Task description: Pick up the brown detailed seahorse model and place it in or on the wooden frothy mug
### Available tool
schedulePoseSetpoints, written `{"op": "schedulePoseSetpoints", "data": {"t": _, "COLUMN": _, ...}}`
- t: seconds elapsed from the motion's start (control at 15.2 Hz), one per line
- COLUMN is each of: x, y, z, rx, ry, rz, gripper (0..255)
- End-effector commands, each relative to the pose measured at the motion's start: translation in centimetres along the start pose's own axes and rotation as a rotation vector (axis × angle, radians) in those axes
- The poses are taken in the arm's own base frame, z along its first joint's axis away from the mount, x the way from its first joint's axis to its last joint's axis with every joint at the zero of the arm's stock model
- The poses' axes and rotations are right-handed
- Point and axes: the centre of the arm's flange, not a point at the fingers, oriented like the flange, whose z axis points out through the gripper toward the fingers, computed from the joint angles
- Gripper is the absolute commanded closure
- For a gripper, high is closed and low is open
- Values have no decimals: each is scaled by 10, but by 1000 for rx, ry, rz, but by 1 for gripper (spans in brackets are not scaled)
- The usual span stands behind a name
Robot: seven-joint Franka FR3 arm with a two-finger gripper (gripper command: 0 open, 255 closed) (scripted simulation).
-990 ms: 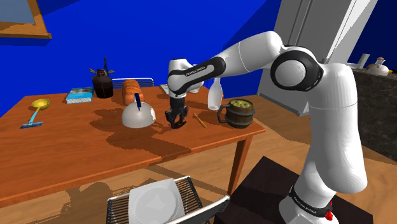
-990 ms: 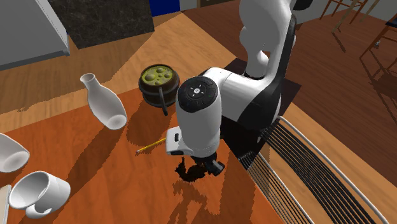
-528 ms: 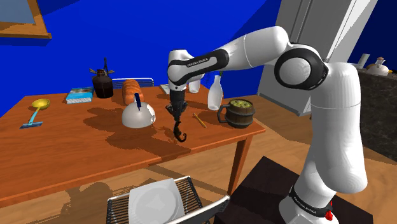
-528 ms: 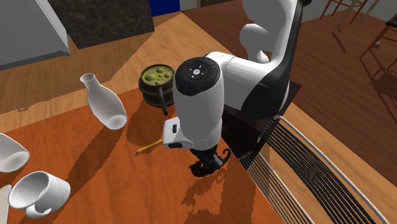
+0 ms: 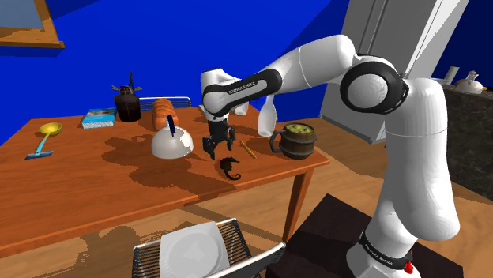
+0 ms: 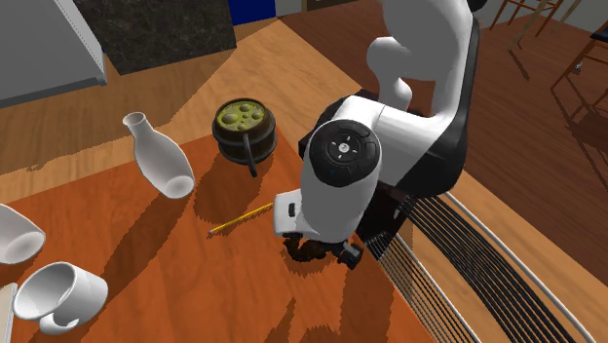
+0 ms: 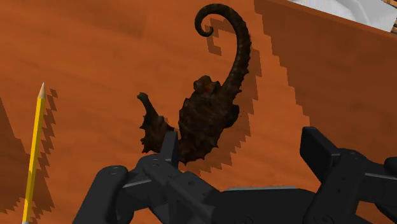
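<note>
Seen from the shoulder view, a white arm reaches over a wooden tabletop (image 5: 95, 182). Its black tool (image 5: 219, 145) hangs just above the surface, fingers spread and holding nothing. The dark brown seahorse (image 5: 230, 167) lies flat on the tabletop just beside the tool, towards the near edge. Its long axis slants from the tool down towards that edge. The wooden mug (image 5: 296, 140) stands apart to the view's right, near the table corner, with a yellow pencil (image 5: 248, 149) between it and the tool.

Next, the second exterior view looks down on the arm, which covers much of the tool (image 6: 326, 251). The mug (image 6: 244, 132) sits further up the tabletop, and the pencil (image 6: 239, 221) lies between the two.

Lastly, the wrist view shows the tool (image 7: 245, 156) open wide. The seahorse (image 7: 210, 114) lies on its side, not clasped. Its head is close to one finger and its curled tail points away from the tool. The pencil (image 7: 35, 149) lies well off to one side.
</note>
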Motion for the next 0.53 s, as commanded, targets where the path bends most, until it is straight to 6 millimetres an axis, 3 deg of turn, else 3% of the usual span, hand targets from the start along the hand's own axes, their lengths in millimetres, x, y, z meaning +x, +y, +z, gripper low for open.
{"op": "schedulePoseSetpoints", "data": {"t": 0.0, "x": -10, "y": -17, "z": 18, "rx": -77, "ry": -33, "rz": 18, "gripper": 0}}
{"op": "schedulePoseSetpoints", "data": {"t": 0.46, "x": -16, "y": -20, "z": 58, "rx": -106, "ry": -46, "rz": 24, "gripper": 0}}
